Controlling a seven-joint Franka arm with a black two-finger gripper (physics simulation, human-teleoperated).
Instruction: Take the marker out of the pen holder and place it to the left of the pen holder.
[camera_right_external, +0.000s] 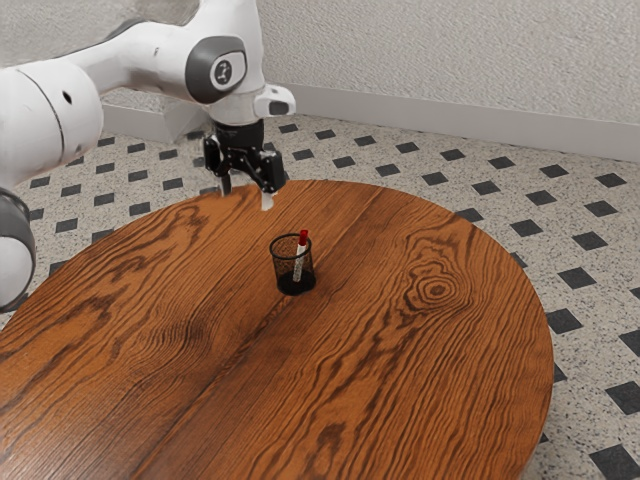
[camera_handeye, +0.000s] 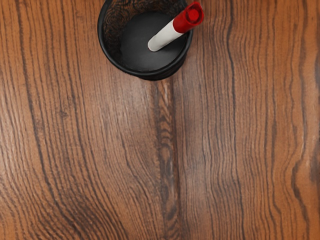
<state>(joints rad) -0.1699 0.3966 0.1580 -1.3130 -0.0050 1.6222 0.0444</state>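
Marker (camera_handeye: 165, 39) leans in mesh pen holder (camera_handeye: 150, 74). Gripper (camera_right_external: 246, 193) open, empty; ctr. over red cap (camera_handeye: 189, 19), pinch, lift vert. w/o tipping holder.

Wide room ran all round the pen holder (camera_right_external: 281, 268) on the surface (camera_right_external: 200, 400), and open air lay between the tool (camera_right_external: 247, 196) and the rim. The marker (camera_right_external: 303, 238) stood tilted in the holder, its red cap jutting above the rim, an obstacle beside the mouth's free part.
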